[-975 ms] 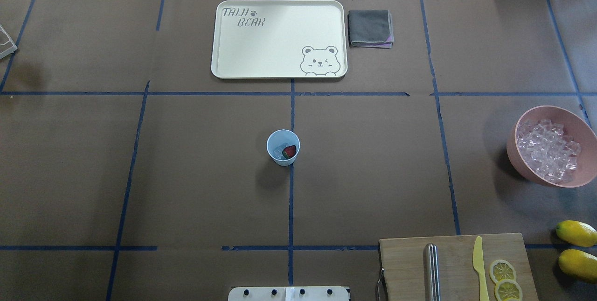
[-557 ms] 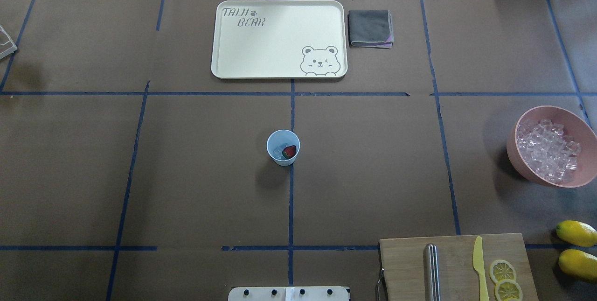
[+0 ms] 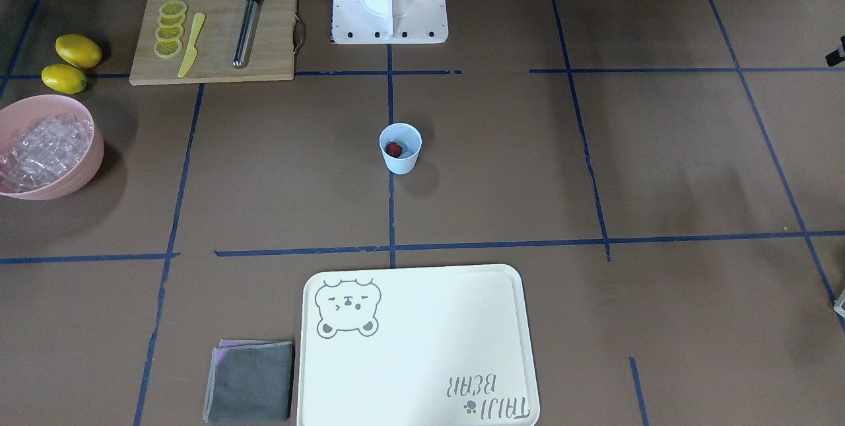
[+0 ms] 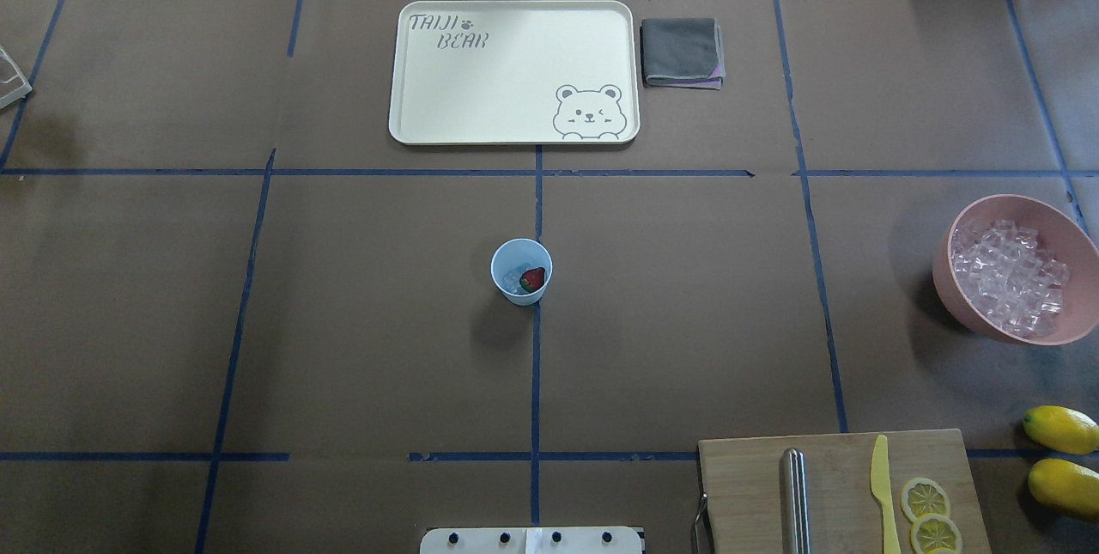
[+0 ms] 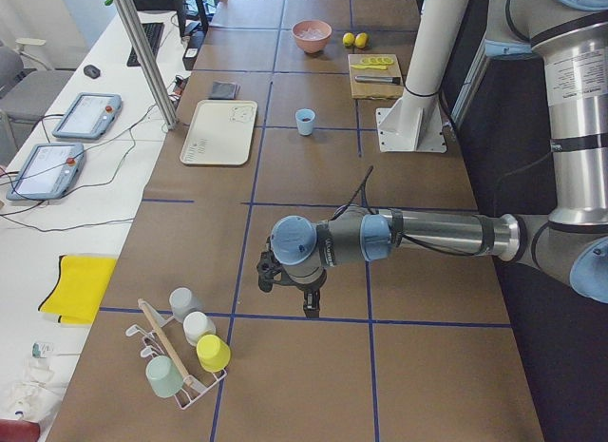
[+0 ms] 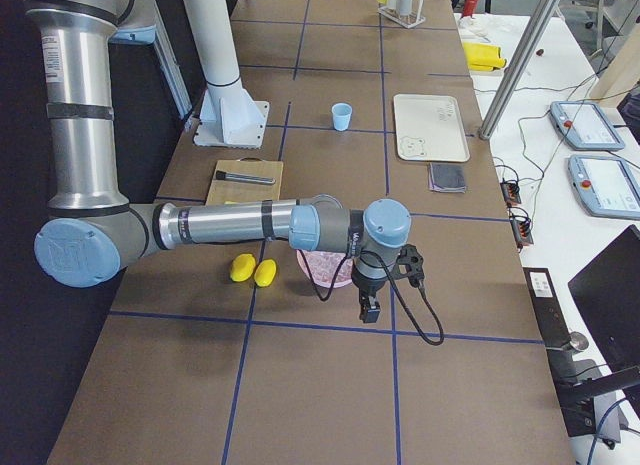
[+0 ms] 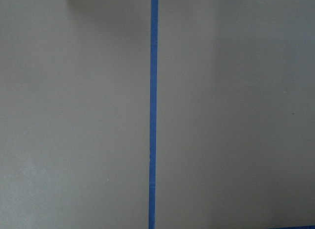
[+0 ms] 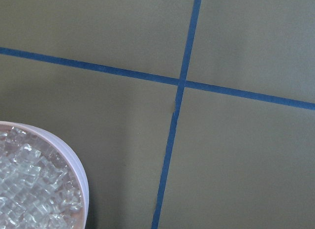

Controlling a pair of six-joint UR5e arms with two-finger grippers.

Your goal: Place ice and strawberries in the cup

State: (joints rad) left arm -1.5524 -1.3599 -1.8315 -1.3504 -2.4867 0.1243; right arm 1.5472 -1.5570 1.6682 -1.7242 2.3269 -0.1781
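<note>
Looking down from overhead, we see the pale blue cup (image 4: 521, 271) upright at the table's centre. The strawberry (image 4: 533, 279) lies inside it, beside some ice (image 4: 513, 280). More cubes fill the pink bowl (image 4: 944, 279) at the cup's 3 o'clock, and the bear tray (image 4: 515, 73) lies at its 12 o'clock. Only the side views show the arms. The left gripper (image 5: 308, 307) hangs over bare brown paper, and the right gripper (image 6: 368, 310) hangs near the bowl. We cannot tell whether either's fingers are apart. Our right wrist view catches the bowl's rim at 7 o'clock.
</note>
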